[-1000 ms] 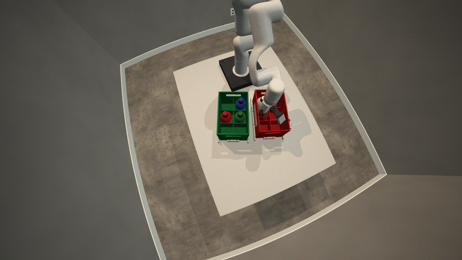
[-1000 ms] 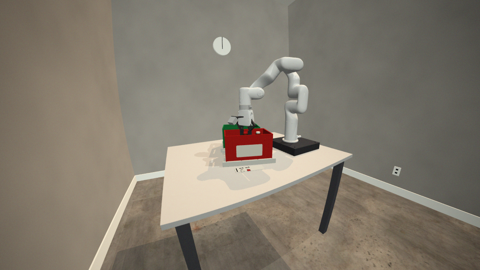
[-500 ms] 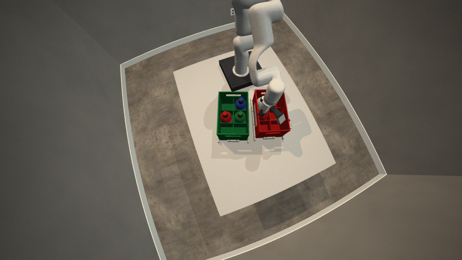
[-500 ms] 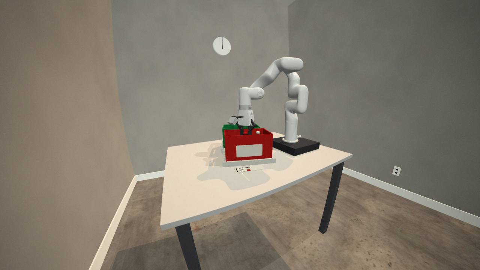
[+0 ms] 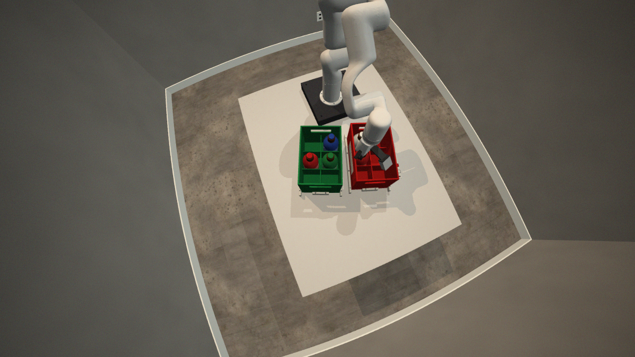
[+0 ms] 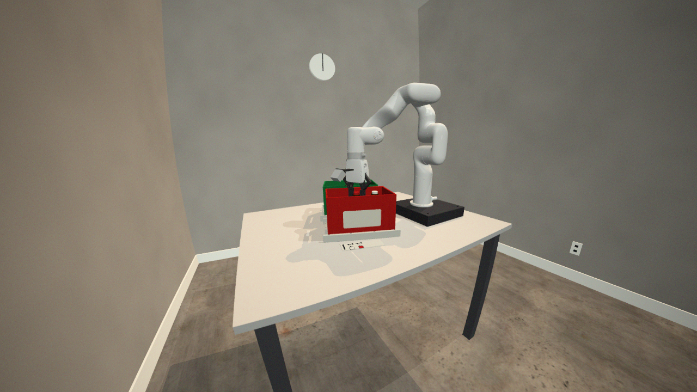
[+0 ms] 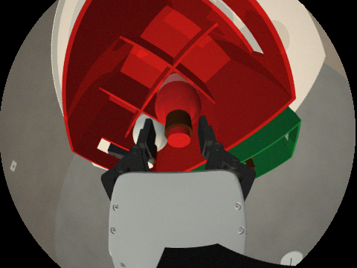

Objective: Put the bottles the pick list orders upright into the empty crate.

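Note:
The red crate [image 5: 372,157] stands right of the green crate [image 5: 320,155]. A red-capped bottle [image 7: 178,115] stands upright in a middle cell of the red crate. My gripper [image 7: 175,125] is open. Its fingers stand on either side of the bottle's neck with gaps, not touching it. It also shows in the side view [image 6: 356,189] at the red crate's rim. A white-capped bottle [image 6: 374,192] stands in the red crate nearer the robot base. In the green crate stand a blue bottle [image 5: 330,142], a red bottle [image 5: 309,160] and a green bottle [image 5: 329,159]. The pick list [image 6: 353,246] lies beside the red crate.
The robot's black base plate [image 5: 330,101] sits behind the two crates. The arm leans over the red crate's back end. Both crates rest level on low white stands on the white table top.

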### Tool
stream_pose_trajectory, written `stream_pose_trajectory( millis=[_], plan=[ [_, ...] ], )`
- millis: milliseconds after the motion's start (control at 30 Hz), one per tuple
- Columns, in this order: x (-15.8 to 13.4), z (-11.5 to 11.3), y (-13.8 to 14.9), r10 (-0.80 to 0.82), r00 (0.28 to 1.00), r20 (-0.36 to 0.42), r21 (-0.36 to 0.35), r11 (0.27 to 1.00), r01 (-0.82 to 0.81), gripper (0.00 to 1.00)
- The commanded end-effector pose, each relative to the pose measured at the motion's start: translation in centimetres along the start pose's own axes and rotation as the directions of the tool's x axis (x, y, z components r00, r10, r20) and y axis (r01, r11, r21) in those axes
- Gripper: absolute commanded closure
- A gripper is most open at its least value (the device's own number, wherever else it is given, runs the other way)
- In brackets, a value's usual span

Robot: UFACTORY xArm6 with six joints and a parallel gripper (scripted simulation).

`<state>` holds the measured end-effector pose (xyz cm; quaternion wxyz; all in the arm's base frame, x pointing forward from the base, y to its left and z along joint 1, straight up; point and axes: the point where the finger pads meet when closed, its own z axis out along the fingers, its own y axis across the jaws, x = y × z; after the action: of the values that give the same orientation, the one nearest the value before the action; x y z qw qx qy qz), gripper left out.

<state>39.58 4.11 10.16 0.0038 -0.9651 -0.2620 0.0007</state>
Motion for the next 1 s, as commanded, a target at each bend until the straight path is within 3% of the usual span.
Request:
stream_pose_trajectory(
  millis=[0, 867, 967],
  plan=[
    [0.13, -0.14, 0.06, 0.000, 1.000, -0.004, -0.002, 1.000, 0.000, 0.35],
    [0.13, -0.14, 0.06, 0.000, 1.000, -0.004, -0.002, 1.000, 0.000, 0.35],
    [0.12, -0.94, 0.06, 0.000, 1.000, -0.004, -0.002, 1.000, 0.000, 0.35]
  ],
)
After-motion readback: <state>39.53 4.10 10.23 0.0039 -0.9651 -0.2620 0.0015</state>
